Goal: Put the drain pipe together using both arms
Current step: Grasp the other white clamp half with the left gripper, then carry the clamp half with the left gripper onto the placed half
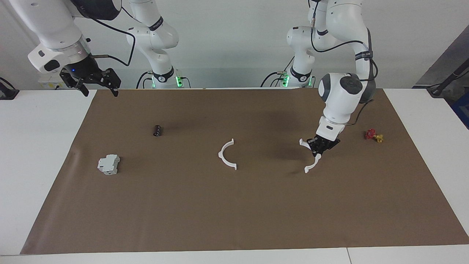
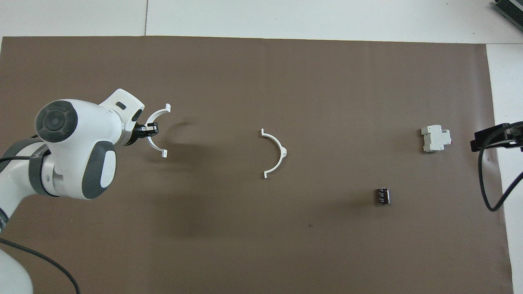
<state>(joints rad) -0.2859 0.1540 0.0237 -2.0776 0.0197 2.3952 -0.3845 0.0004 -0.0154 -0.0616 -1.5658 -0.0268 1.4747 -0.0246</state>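
Two half-rings are what you have on the brown mat: one (image 1: 228,155) lies loose at mid-bench, the other (image 1: 310,156) sits toward the left arm's end, clamped at its middle by the left end effector (image 1: 319,146). Your right end effector (image 1: 96,81) waits raised over the mat's edge at its own end, fingers spread and holding nothing.

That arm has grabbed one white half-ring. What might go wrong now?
The left tool pinches its half-ring only at mid-arc, so the thin piece could twist or slip. The other half-ring lies loose on the mat; a push might slide it away, since the right tool waits far off.
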